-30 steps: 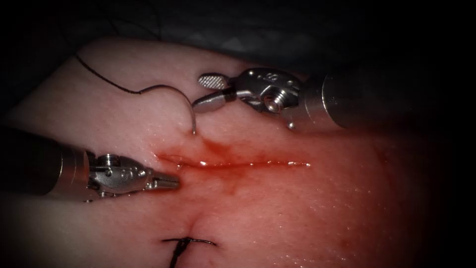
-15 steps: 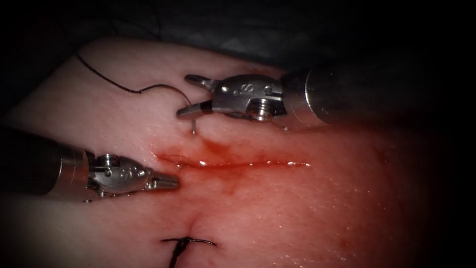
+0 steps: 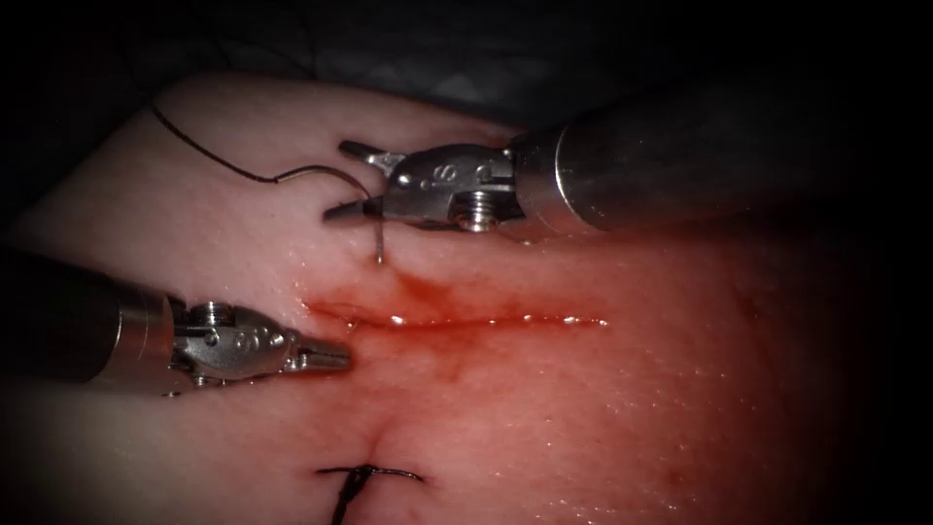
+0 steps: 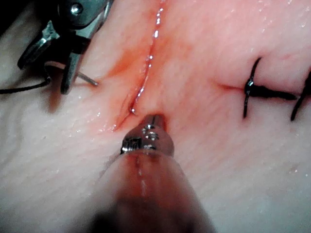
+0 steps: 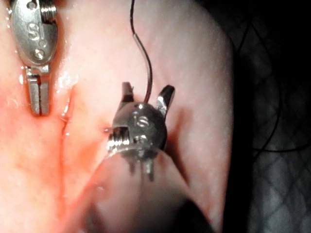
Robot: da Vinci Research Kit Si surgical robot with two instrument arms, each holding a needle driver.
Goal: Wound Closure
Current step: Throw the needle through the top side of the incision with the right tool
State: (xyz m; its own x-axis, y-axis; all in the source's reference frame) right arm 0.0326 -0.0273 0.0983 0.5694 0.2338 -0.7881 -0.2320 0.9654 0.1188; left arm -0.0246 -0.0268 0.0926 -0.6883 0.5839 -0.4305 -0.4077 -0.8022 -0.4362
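The right tool's fingers [image 3: 355, 182] gape wide around the needle [image 3: 374, 219], having slid leftward to straddle its curve without gripping it. The needle's tip stands in the tissue [image 3: 583, 418] just above the cut [image 3: 457, 319], thread [image 3: 209, 156] trailing. The left tool [image 3: 330, 358] waits, pinched together on nothing, by the cut's left end.

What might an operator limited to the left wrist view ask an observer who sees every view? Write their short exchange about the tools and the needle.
Operator: I see the needle with its tip in the tissue. Has the right tool gripped it?
Observer: No. In the right wrist view the right tool has its jaws open astride the needle, holding nothing.
Operator: And my own jaws?
Observer: In the endoscope view the left tool is shut, holding nothing, at the left end of the cut.
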